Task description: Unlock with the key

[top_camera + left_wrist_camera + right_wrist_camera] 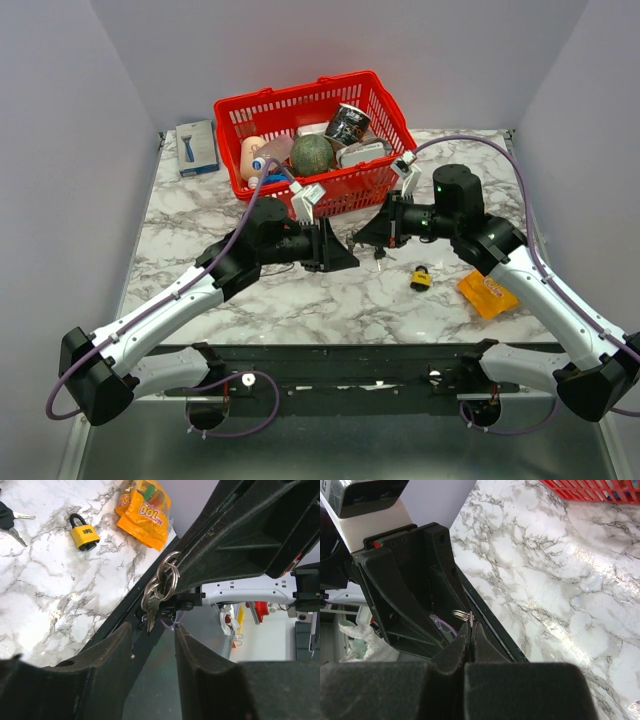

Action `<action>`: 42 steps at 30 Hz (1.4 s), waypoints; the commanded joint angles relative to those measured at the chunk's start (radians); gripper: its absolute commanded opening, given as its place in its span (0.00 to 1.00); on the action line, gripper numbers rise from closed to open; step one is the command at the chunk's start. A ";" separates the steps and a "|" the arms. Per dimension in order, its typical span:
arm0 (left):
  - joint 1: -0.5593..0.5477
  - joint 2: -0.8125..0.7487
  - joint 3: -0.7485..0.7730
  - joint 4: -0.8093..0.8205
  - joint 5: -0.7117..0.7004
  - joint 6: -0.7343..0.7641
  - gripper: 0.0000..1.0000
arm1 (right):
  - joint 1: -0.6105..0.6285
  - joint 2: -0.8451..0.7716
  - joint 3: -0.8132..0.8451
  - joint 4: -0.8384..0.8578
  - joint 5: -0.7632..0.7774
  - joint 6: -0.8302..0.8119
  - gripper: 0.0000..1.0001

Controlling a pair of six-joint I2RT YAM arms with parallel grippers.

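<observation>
A small yellow padlock (421, 277) (84, 532) lies shut on the marble table. The right gripper (362, 238) (471, 626) is shut on a key whose ring (462, 614) pokes out above its fingertips. In the left wrist view the key bunch (152, 605) hangs from steel rings (165, 577) at the tip of the right gripper's black fingers (235, 535). My left gripper (345, 255) (152, 630) faces it with its jaws apart. Nothing sits between them, and the keys hang just beyond its fingertips.
A second, black-headed set of keys (7, 517) (380, 250) lies on the table near the grippers. An orange snack packet (487, 294) (145, 510) lies right of the padlock. A red basket (385, 115) of items and a blue box (197, 147) stand at the back.
</observation>
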 commanded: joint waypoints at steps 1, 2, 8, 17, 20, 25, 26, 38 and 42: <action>0.012 -0.016 -0.012 0.002 -0.067 -0.012 0.44 | 0.005 0.004 -0.011 0.031 -0.007 -0.005 0.01; 0.013 -0.019 -0.014 0.013 -0.081 -0.017 0.42 | 0.006 0.004 -0.011 0.031 -0.009 -0.007 0.01; 0.021 -0.024 -0.018 0.033 -0.098 -0.021 0.39 | 0.006 0.007 -0.012 0.031 -0.018 -0.008 0.01; 0.038 -0.013 -0.024 0.059 -0.072 -0.024 0.36 | 0.006 0.027 -0.009 0.031 -0.030 -0.010 0.01; 0.045 -0.010 -0.033 0.069 -0.058 -0.029 0.06 | 0.005 0.027 -0.012 0.027 -0.026 -0.012 0.01; 0.065 -0.020 -0.040 0.062 -0.055 -0.032 0.00 | 0.005 0.023 -0.014 0.013 0.003 -0.015 0.01; 0.068 -0.025 -0.043 0.060 -0.050 -0.030 0.00 | 0.005 0.021 -0.011 0.005 0.008 -0.016 0.01; 0.082 0.009 -0.011 -0.104 0.327 0.114 0.00 | 0.005 0.024 0.119 -0.258 -0.026 -0.323 0.66; 0.075 0.029 0.028 -0.196 0.385 0.204 0.00 | 0.006 0.047 0.152 -0.311 -0.177 -0.403 0.63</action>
